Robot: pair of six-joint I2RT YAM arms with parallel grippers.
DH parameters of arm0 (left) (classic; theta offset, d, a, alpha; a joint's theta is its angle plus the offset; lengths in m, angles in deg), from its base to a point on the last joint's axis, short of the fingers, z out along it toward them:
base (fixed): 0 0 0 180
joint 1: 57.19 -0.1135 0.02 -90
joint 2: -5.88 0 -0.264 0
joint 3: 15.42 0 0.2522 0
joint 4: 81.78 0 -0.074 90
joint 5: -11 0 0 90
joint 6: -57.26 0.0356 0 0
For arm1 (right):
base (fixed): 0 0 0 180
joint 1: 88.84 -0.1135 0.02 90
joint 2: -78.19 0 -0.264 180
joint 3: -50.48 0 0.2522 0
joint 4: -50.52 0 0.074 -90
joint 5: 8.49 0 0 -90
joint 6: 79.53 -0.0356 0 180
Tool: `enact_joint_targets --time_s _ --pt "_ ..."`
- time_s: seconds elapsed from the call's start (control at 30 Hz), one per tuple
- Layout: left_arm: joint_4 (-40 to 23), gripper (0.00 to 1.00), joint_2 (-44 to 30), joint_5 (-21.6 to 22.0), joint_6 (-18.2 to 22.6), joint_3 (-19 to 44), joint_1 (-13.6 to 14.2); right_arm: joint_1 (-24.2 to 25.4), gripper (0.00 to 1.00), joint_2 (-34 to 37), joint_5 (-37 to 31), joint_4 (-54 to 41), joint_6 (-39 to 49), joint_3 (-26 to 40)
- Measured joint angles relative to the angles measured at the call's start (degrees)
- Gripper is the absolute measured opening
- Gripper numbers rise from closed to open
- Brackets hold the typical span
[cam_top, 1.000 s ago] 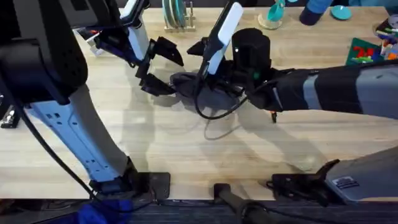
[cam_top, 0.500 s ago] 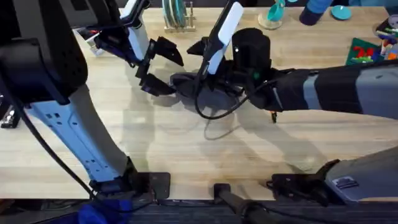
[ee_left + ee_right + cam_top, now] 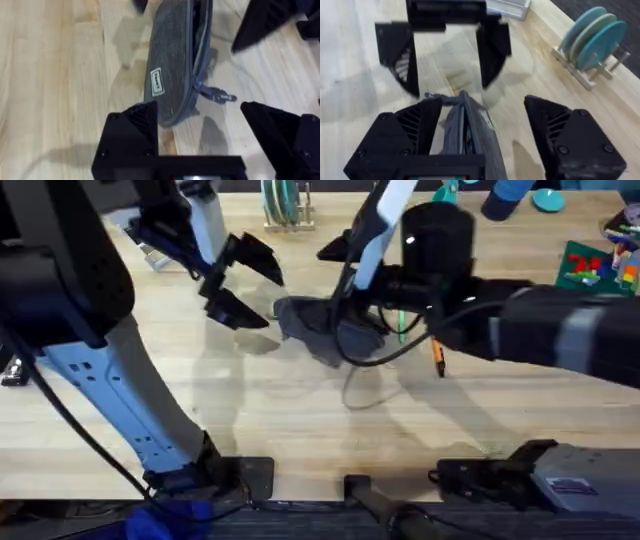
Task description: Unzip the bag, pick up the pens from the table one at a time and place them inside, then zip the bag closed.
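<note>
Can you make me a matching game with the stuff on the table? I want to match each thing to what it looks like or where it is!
Things:
1. bag
2. orange pen
3. left claw
4. rack of discs

Descriptions:
A. thin, lying on the table next to the right arm
B. standing at the table's far edge
C. grey fabric with a zipper
D. black, open, holding nothing

Pairs: 1-C, 2-A, 3-D, 4-B

Grey-blue bag (image 3: 320, 330) on table (image 3: 250, 410), zipper partly open — orange pen (image 3: 437, 356) beside it
</note>
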Motion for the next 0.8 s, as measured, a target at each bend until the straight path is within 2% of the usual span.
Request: enact_joint_targets --time_s 0.13,0.27,0.3,0.53,0.8 --pt "-3.3 0.997 0.4 0.9 0.0 2.8 -2.4 1.4 0.996 -6.2 0.0 -7.8 0.0 0.0" --pt "-4.6 0.997 5.0 2.2 -0.9 2.8 -4.5 2.8 0.996 -12.9 0.0 -16.1 0.0 0.1" --pt "-4.8 0.997 10.5 2.8 -3.1 2.8 -5.1 3.9 0.996 -17.0 0.0 -24.7 0.0 1.0" --pt "-5.0 0.996 23.3 3.7 -13.1 2.9 -4.7 5.1 0.996 -21.8 -0.1 -44.9 0.5 8.2" --pt "-5.0 0.994 34.6 4.0 -23.6 2.9 -4.7 5.1 0.996 -22.2 -0.1 -59.1 2.8 16.3"
